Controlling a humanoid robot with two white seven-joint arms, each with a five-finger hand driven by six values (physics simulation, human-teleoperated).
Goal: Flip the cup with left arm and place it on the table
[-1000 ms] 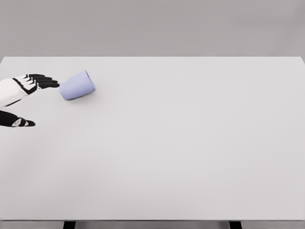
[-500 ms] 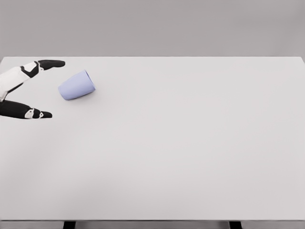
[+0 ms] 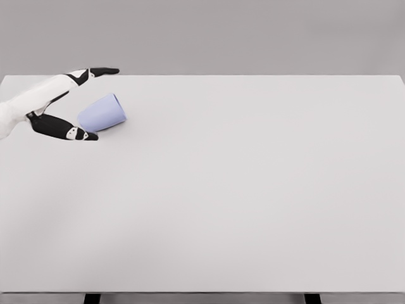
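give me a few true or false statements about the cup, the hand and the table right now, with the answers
1. The pale lavender-blue cup lies on its side on the white table. True.
2. The left hand has its fingers spread, with the thumb on the near side of the cup and a finger on the far side. True.
3. The cup is lifted clear of the table. False: it rests on the tabletop.
4. The cup sits near the table's right edge. False: it is at the far left.
5. The right hand is reaching for the cup. False: no right arm is in view.

No legible text or markings.
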